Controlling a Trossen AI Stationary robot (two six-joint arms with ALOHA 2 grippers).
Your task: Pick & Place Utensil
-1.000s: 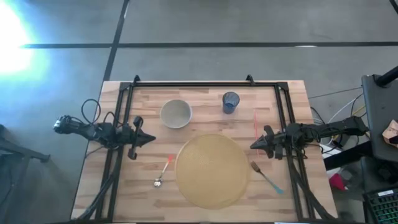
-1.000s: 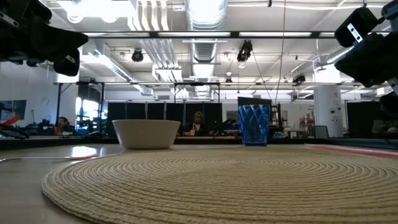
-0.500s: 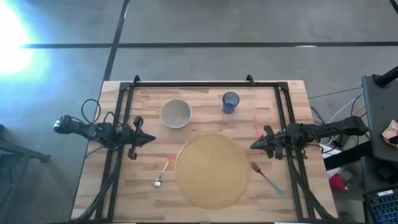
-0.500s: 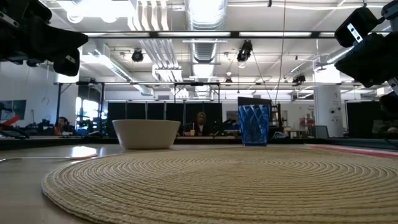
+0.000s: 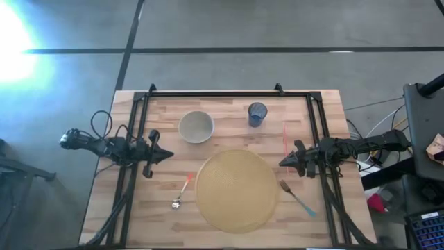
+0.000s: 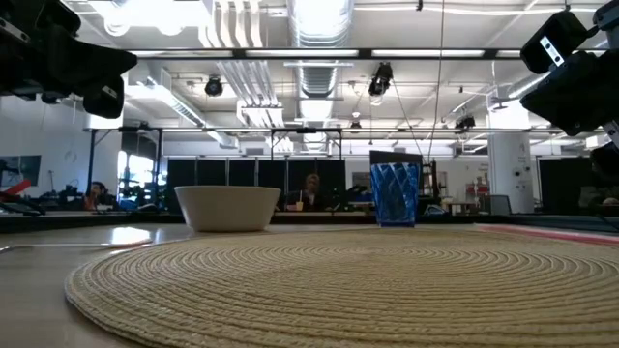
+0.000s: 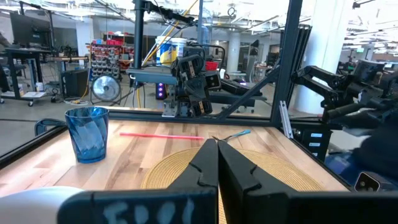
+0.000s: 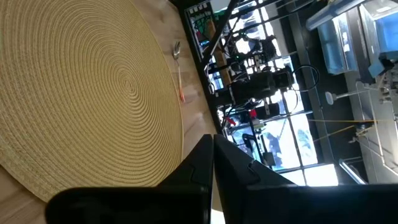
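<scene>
A spoon with an orange handle [image 5: 182, 191] lies flat on the wood left of the round woven placemat [image 5: 237, 190]; it also shows in the right wrist view [image 8: 178, 66]. A fork with a blue handle [image 5: 297, 197] lies flat right of the mat, its handle tip visible in the left wrist view [image 7: 237, 132]. My left gripper [image 5: 170, 155] hovers shut above the table's left side, apart from the spoon. My right gripper [image 5: 281, 162] hovers shut at the right side, above and beyond the fork.
A white bowl [image 5: 196, 127] and a blue tumbler [image 5: 257, 114] stand toward the far edge. A thin red straw [image 5: 285, 141] lies near the right frame rail. A black frame [image 5: 222, 94] borders the table on the far, left and right sides.
</scene>
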